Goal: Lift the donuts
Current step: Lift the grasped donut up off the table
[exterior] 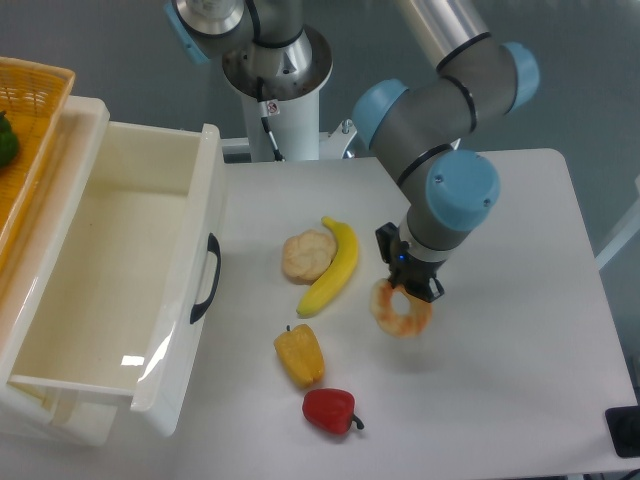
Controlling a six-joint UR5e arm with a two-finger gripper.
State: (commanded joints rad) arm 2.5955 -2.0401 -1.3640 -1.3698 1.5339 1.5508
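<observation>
The donut [400,312] is an orange-tan ring with pale sugary patches and a centre hole, right of the banana. It hangs tilted a little above the white table, with a faint shadow below it. My gripper [409,281] comes down from above and is shut on the donut's upper rim. The fingertips are partly hidden by the donut's rim.
A yellow banana [334,267] and a pale holeless bun [306,256] lie left of the donut. A yellow pepper [300,355] and a red pepper [330,410] lie nearer the front. A white open drawer bin [120,290] stands at the left, a wicker basket [30,130] beyond it.
</observation>
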